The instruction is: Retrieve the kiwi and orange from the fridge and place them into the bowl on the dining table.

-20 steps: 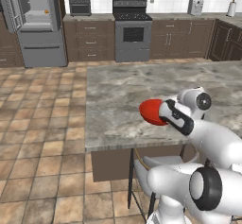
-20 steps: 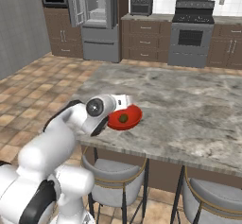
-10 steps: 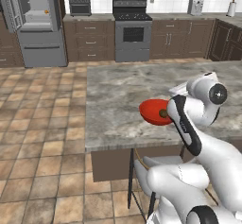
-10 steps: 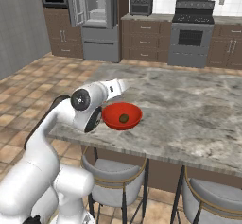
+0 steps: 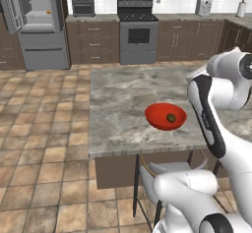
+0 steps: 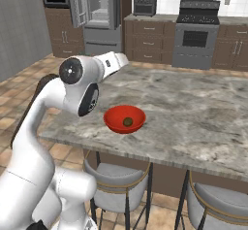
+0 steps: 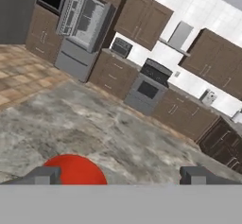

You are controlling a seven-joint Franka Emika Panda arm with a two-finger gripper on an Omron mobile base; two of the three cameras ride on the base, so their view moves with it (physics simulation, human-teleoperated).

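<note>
With the kiwi (image 5: 171,117) in the bowl (image 5: 156,119), my released hand (image 7: 122,175) must fetch the orange (image 5: 48,12) from the far fridge (image 5: 33,25).

bright, even rendered light; soft shadows, slightly blurry.

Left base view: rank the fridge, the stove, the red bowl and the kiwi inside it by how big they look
1. fridge, though partly cut off at the edge
2. stove
3. red bowl, nearer the camera, so flattered
4. kiwi

The kiwi (image 5: 171,117) is seated in the bowl (image 5: 158,121) on the tabletop (image 5: 123,94); the fridge (image 5: 37,25) is located behind, with the orange (image 5: 48,12) on its shelf.
</note>
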